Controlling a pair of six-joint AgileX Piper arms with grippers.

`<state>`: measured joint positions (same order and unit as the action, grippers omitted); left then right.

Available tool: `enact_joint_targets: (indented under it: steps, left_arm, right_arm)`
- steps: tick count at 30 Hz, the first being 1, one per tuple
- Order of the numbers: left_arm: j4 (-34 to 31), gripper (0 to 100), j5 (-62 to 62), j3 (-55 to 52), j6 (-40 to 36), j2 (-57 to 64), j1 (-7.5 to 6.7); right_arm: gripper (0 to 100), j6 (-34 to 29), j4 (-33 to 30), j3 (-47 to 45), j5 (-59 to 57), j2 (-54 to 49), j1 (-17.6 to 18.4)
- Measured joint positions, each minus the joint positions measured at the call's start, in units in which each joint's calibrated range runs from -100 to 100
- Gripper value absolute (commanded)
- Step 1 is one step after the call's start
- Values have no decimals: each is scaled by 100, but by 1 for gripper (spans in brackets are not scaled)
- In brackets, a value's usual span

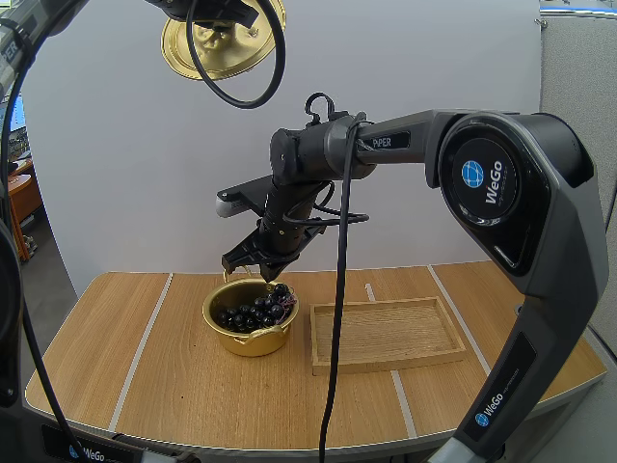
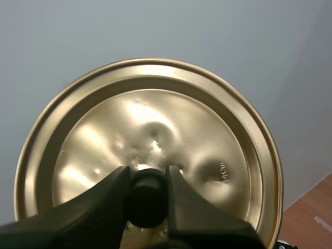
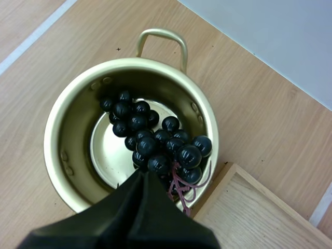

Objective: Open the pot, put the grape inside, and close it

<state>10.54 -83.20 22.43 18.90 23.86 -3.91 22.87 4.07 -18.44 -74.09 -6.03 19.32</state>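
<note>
Clamped with the left gripper (image 2: 148, 179) on the black round knob (image 2: 148, 202) of the shiny golden metal lid (image 2: 150, 129), high above the light wooden table (image 1: 116, 338). Lying inside the golden handled metal pot (image 3: 57, 119): bunch of dark purple grapes (image 3: 155, 140) (stem draped at the rim). Right gripper (image 3: 140, 181) just over that rim, fingers pressed together on nothing.

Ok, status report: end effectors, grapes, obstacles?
Left end effector shut on lid, held high. Right end effector shut on nothing just above pot rim, grapes inside pot. Tray beside pot, nothing blocking.

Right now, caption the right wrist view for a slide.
Shut right fingers above the grapes lying in the open gold pot, beside the wooden tray.
</note>
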Motion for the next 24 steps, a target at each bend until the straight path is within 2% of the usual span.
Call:
enact_joint_targets:
  steps: [8,24]
  left_arm:
    - [0,0,0,0,0,0,0]
    - [0,0,0,0,0,0,0]
  right_arm:
    - [0,-72,-63,0,-57,13,0]
    - [0,-72,-29,0,590,1139,0]
